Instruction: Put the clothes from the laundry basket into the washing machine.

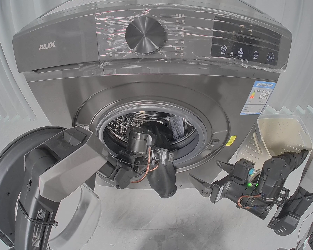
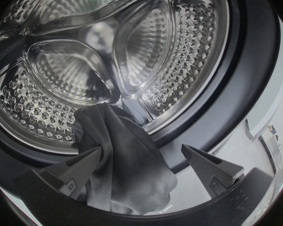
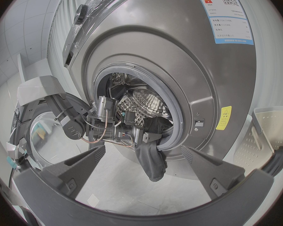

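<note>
The washing machine (image 1: 59, 94) front carries a blue-and-white label (image 1: 258, 97) and a yellow sticker (image 1: 231, 140), both right of its door opening. My left gripper (image 2: 141, 149) sits at that opening, fingers (image 2: 81, 167) wide apart, one touching the dark garment (image 1: 163, 181) draped over the lower rim, partly inside the drum (image 2: 179, 47). My right gripper (image 1: 203, 169), also wide apart and empty, hangs low, right of the opening.

Washing machine (image 1: 59, 98): the casing was brushed grey, with a silver dial (image 1: 144, 34) at 12 o'clock of the door opening and a glossy black panel (image 1: 245, 40) at 1 o'clock. The drum (image 2: 185, 47) was bright silver, patterned with rows of dimples. The garment (image 2: 129, 160) at 6 o'clock was plain charcoal. The label (image 1: 258, 97) at 2 o'clock was blue and white, and the sticker (image 1: 231, 140) at 3 o'clock yellow. The laundry basket (image 1: 281, 132) was cream, dotted with small holes.
</note>
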